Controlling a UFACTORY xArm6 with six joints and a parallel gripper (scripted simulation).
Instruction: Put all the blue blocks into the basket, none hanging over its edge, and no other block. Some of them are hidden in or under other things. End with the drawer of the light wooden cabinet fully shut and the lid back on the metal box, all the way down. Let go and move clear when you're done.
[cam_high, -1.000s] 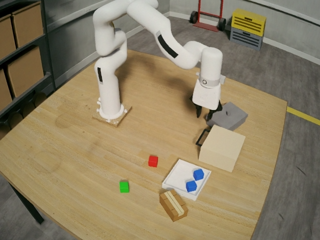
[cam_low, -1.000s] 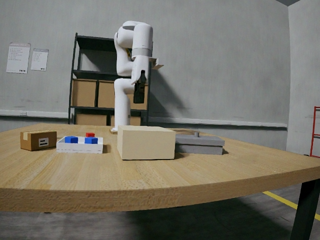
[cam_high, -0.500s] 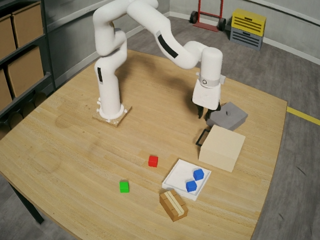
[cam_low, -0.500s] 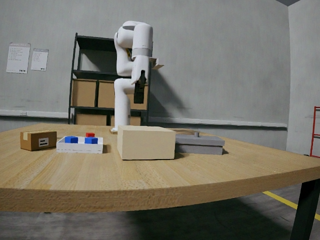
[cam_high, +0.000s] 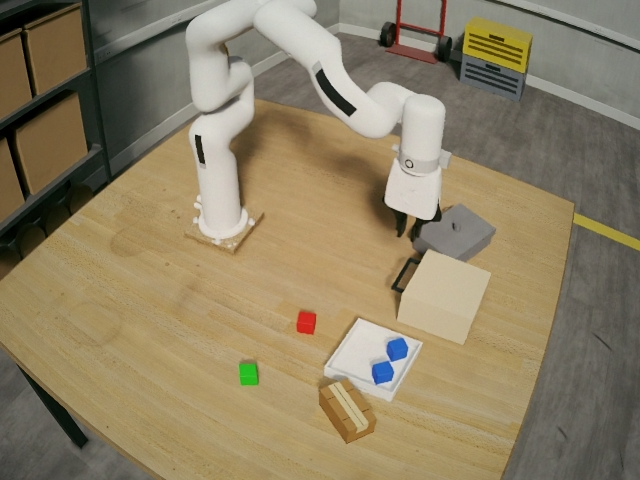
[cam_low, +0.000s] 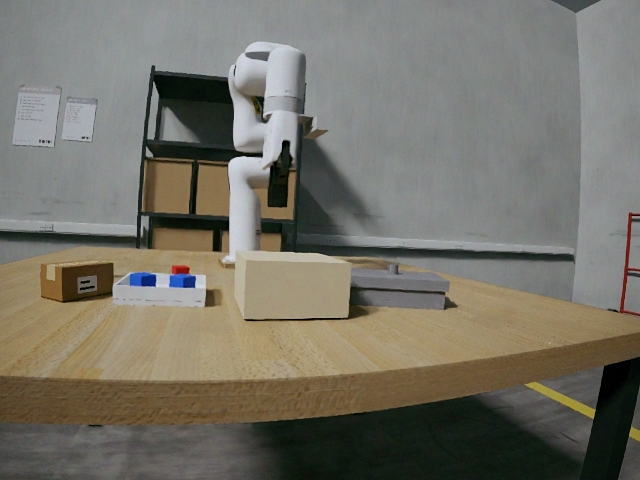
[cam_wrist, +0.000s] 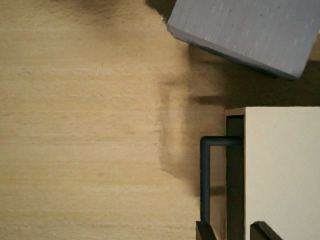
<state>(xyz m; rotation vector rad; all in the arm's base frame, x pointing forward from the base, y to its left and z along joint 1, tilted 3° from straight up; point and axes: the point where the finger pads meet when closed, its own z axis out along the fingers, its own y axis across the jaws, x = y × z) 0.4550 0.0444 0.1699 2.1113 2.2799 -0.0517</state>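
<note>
Two blue blocks (cam_high: 397, 349) (cam_high: 382, 372) (cam_low: 142, 279) (cam_low: 182, 281) lie in the shallow white basket (cam_high: 341, 343) (cam_low: 159, 296). The light wooden cabinet (cam_high: 448, 286) (cam_low: 294, 289) (cam_wrist: 285, 170) has a black handle (cam_high: 402, 279) (cam_wrist: 205, 175) on its drawer side; the drawer looks shut or nearly so, and its inside is hidden. The grey metal box (cam_high: 469, 254) (cam_low: 398, 298) has its knobbed lid (cam_high: 473, 227) (cam_low: 403, 280) (cam_wrist: 245, 32) on top. My gripper (cam_high: 407, 237) (cam_low: 277, 205) (cam_wrist: 229, 229) is partly open and empty, above the table by the handle and the box.
A red block (cam_high: 306, 322) (cam_low: 180, 269) stands left of the basket, and a green block (cam_high: 248, 374) stands farther left. A taped cardboard box (cam_high: 347, 410) (cam_low: 77, 280) is close beside the basket. The cabinet stands between the basket and the metal box.
</note>
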